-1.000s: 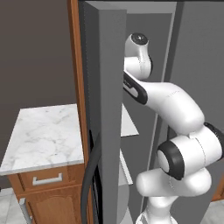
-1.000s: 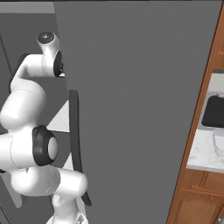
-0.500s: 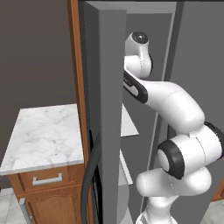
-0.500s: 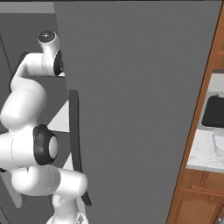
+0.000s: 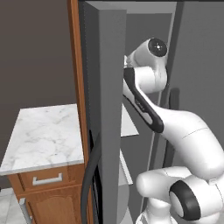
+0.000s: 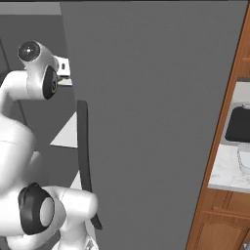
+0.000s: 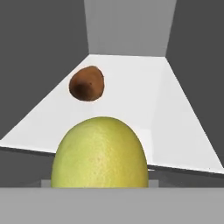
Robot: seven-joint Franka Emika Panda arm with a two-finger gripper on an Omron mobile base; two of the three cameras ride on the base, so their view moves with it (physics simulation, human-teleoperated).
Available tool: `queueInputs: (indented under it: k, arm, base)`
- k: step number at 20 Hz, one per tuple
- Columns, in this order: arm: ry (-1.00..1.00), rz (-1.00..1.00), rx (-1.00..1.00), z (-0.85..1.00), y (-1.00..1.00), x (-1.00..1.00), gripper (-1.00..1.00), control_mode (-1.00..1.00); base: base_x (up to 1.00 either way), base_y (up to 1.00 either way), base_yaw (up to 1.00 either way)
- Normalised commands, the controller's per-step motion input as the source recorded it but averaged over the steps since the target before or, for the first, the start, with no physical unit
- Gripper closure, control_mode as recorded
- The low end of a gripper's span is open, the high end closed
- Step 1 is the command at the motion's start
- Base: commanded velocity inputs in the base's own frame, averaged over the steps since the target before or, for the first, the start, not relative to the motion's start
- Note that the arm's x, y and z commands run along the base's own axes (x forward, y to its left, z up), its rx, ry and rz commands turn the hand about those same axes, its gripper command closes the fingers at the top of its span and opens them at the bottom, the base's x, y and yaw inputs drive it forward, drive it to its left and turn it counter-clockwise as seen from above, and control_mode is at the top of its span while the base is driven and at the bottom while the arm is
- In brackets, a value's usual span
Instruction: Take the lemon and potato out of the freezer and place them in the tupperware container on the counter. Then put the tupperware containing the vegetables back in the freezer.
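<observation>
In the hand view the yellow-green lemon (image 7: 99,153) looms large at the bottom, reaching below the front edge of the white freezer shelf (image 7: 131,105). My gripper is shut on it, and the lemon hides the fingertips. The brown potato (image 7: 86,83) lies further back on the same shelf, to the left. My arm (image 5: 148,105) reaches into the freezer behind its open grey door (image 5: 109,109). The pale tupperware container (image 6: 244,161) peeks in at the right edge, on the marble counter (image 6: 222,171).
The door's long dark handle (image 6: 84,161) hangs close to the arm. A second marble counter (image 5: 48,135) over wooden drawers stands left of the freezer. A dark box (image 6: 240,124) sits on the right counter behind the container. Grey freezer walls flank the shelf.
The arm's upper joints have shifted noticeably inside the freezer opening. The door and counters stand as before.
</observation>
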Motion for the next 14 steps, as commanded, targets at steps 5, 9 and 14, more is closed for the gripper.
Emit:
queueInputs:
  k: [5,9,14]
  arm:
    - [-0.08,0.0,0.02,0.56,-0.02,-1.0,1.0,-1.0]
    - [0.0,0.0,0.07,0.62,-0.08,-1.0,1.0,-1.0]
    - [0.04,0.0,0.07,0.49,-0.17,-1.0,1.0,-1.0]
  base:
    - [0.0,0.0,0.0]
    - [0.0,0.0,0.0]
    - [0.0,0.0,0.0]
